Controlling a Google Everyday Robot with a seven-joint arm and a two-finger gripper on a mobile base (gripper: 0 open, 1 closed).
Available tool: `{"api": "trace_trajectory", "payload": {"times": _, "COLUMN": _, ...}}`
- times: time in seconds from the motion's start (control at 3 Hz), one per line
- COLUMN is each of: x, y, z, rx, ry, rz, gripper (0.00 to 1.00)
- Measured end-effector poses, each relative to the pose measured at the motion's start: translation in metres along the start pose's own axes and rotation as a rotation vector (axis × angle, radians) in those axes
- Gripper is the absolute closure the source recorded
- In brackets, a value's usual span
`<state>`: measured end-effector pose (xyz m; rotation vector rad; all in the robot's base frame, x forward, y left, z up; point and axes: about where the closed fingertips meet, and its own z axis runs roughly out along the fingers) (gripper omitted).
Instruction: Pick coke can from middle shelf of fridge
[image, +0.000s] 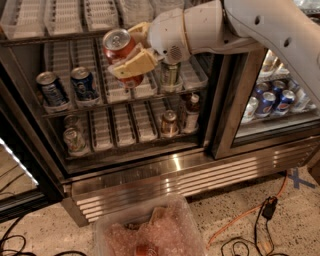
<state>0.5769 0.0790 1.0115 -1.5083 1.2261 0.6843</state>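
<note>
Clearly, your gripper (123, 51) is clamped across the coke can (116, 42), holding it tilted and off the middle shelf (102, 107) of the fridge (150, 175) — a grip across the body, I judge, so it clears the blue cans (82, 83) to one side.

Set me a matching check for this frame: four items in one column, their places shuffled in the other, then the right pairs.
Items
1. coke can
2. blue cans
3. greenish-gold can
4. plastic bin

Places
A. on the floor in front of the fridge
B. left end of the middle shelf
C. gripped in the hand, tilted, above the middle shelf
D. right part of the middle shelf, below the arm's wrist

Pairs: 1-C, 2-B, 3-D, 4-A
</note>
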Motion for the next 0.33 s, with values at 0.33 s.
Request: {"api": "trace_trajectory", "payload": {"times": 0.33, "x": -0.0085, "y": 0.0241, "z": -0.0171, "rx": -0.086, "ry": 0.019, "rz": -0.027, "gripper": 1.0}}
